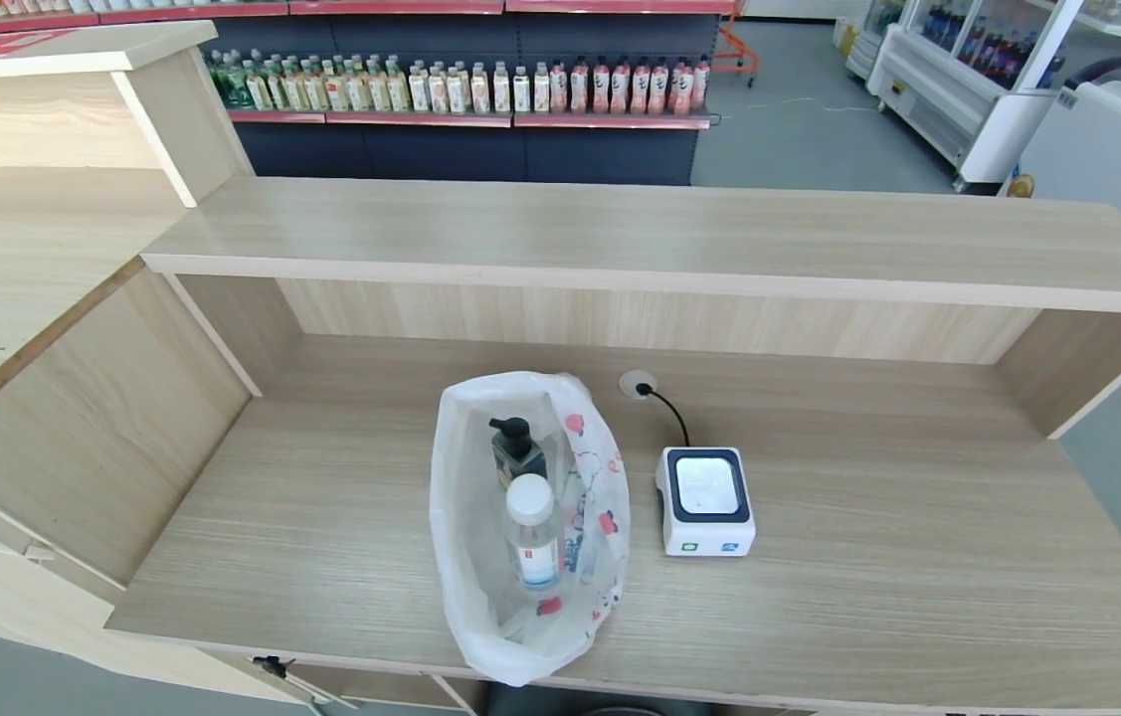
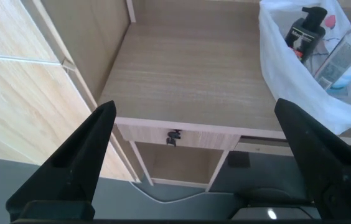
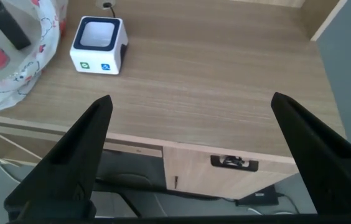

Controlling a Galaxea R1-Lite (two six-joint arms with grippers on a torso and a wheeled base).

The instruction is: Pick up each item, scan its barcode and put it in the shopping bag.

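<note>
Black left pincer (image 2: 195, 106) and right pincer (image 3: 191, 98) both gape wide, gripping nothing, off the counter's (image 1: 918, 557) near edge. Shopping bag (image 1: 475, 577) stands open at that edge, holding a pump bottle (image 1: 517, 449) and a clear bottle (image 1: 532, 527). Scanner (image 1: 705, 500) sits at its 3 o'clock.

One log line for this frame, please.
shopping bag: upright on counter, holds pump bottle and white-capped clear bottle | scanner: right of bag, apart | left end effector: open | right end effector: open
</note>
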